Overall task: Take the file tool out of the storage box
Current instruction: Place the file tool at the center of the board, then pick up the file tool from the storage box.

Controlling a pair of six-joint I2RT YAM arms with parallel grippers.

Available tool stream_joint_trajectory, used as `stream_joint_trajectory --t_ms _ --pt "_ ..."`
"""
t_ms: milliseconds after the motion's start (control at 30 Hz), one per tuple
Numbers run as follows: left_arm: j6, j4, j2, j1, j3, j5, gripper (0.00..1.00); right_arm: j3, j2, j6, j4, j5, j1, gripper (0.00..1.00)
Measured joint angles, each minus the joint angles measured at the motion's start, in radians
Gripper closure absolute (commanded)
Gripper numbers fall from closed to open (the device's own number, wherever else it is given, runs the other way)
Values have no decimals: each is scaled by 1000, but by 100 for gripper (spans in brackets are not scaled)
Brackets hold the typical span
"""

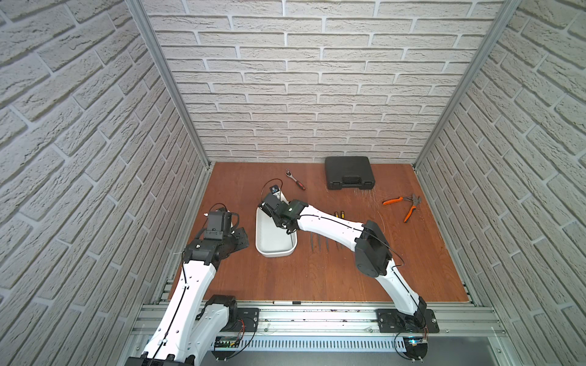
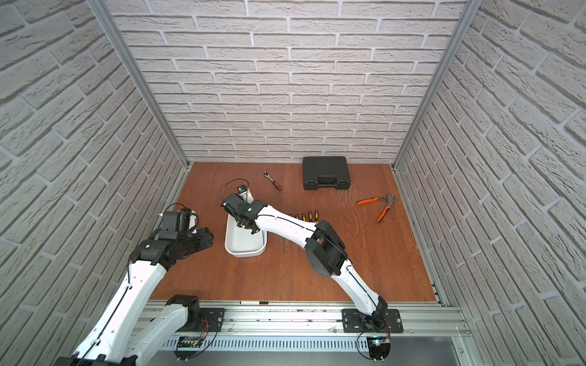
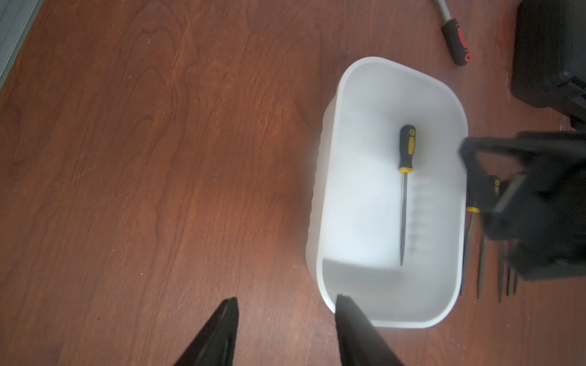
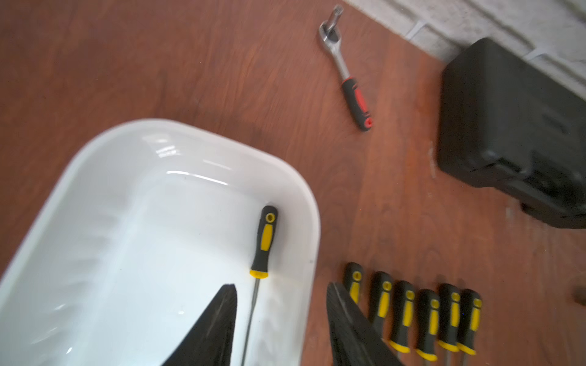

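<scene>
The right gripper (image 4: 282,285) hangs open and empty over the storage box (image 4: 196,139). The file (image 4: 263,240) lies flat on the box floor, its shaft just inside one finger, beside the wall. The other finger appears outside the rim, over the spare files (image 4: 409,313): descending thus risks striking the rim or clamping the wall. The left gripper (image 3: 287,298) is open, empty.

Evenly bright, softly shadowed; glints on storage box (image 4: 196,177) wall; smeared in wrist views, bowed at top-view edges.
</scene>
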Motion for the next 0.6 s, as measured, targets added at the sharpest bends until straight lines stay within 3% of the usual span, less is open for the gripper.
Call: stream_joint_trajectory --t_ms 200,600 --pt "0 3 53 0 0 33 44 -109 -145 38 25 -23 -32 50" --pt "-3 3 65 -6 32 71 44 -139 -39 112 -29 -244 -100 51"
